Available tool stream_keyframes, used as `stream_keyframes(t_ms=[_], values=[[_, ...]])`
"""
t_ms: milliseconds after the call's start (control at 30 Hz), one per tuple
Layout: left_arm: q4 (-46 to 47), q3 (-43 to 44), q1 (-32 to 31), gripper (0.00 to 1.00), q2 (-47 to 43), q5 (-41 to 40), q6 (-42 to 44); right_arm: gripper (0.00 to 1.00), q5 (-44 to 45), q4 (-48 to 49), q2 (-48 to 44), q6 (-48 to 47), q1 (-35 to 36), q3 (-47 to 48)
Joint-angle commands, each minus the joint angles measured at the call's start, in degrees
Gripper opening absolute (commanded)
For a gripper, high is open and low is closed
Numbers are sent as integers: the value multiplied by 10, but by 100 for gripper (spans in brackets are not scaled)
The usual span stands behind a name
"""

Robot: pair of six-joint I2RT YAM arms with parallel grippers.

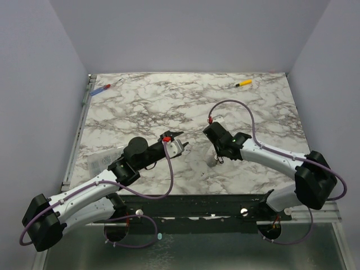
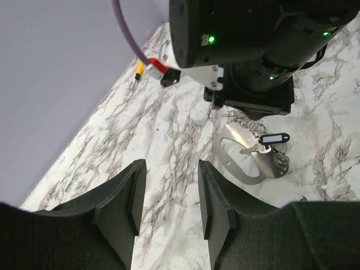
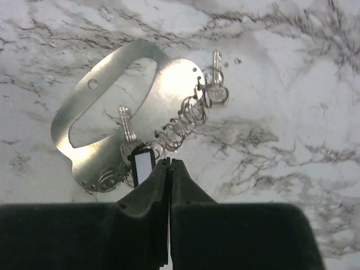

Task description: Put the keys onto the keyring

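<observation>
Right wrist view: right gripper [image 3: 169,163] closed just beside the keyring [image 3: 169,140], likely the grasp step; left gripper [image 2: 170,180] parted; next, verify the pinch.

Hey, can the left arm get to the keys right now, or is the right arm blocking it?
Probably only partly. The marble between the open left claw and the keys is bare, but the right claw sits shut right beside them, its body hanging over the spot.
</observation>
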Motion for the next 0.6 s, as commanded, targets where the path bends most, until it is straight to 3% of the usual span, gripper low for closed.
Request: stream_keyframes(t_ms=[0, 133, 233, 333, 567], values=[[-10, 17, -2, 47, -4, -6, -11, 13, 53, 4, -54, 108, 0, -47], [-10, 19, -3, 49, 12, -20, -24, 55, 40, 5, -91, 185, -1, -69], [-9, 22, -2, 50, 30, -52, -47, 73, 13, 30, -120, 231, -1, -91], [-9, 25, -2, 52, 44, -99, -62, 79, -6, 66, -139, 269, -11, -112], [-13, 27, -2, 55, 55, -146, -63, 75, -54, 89, -116, 284, -14, -115]])
